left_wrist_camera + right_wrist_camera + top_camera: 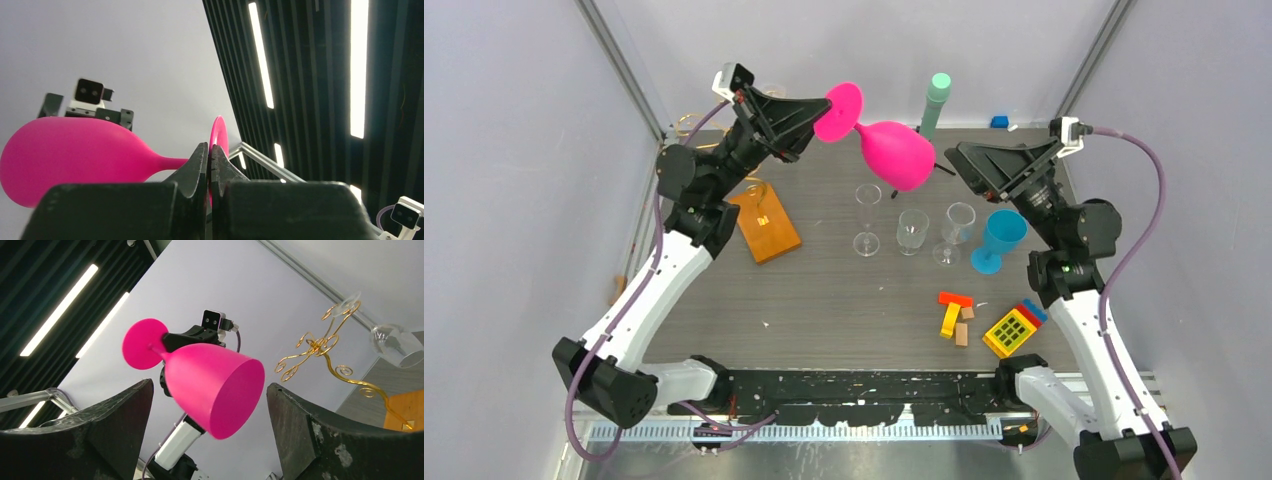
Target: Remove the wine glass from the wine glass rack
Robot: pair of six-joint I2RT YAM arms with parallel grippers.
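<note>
Closest to the left wrist lens, left gripper [208, 150] fingers clench the pink wine glass [75, 160] by its foot. Right wrist: right gripper [209, 386] jaws spread wide, bowl between, apparently untouched; we fear a knock could twist it from that thin pinch. Overhead, it hangs clear of the wine glass rack [766, 228]; we read no writing.

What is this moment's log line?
left gripper: shut on pink wine glass foot | right gripper: open | wine glass rack: apart

I see the grey table [824, 300] carrying the wine glass rack [766, 225], three clear glasses [912, 232], a blue goblet [999, 240] and toy blocks [954, 312].
</note>
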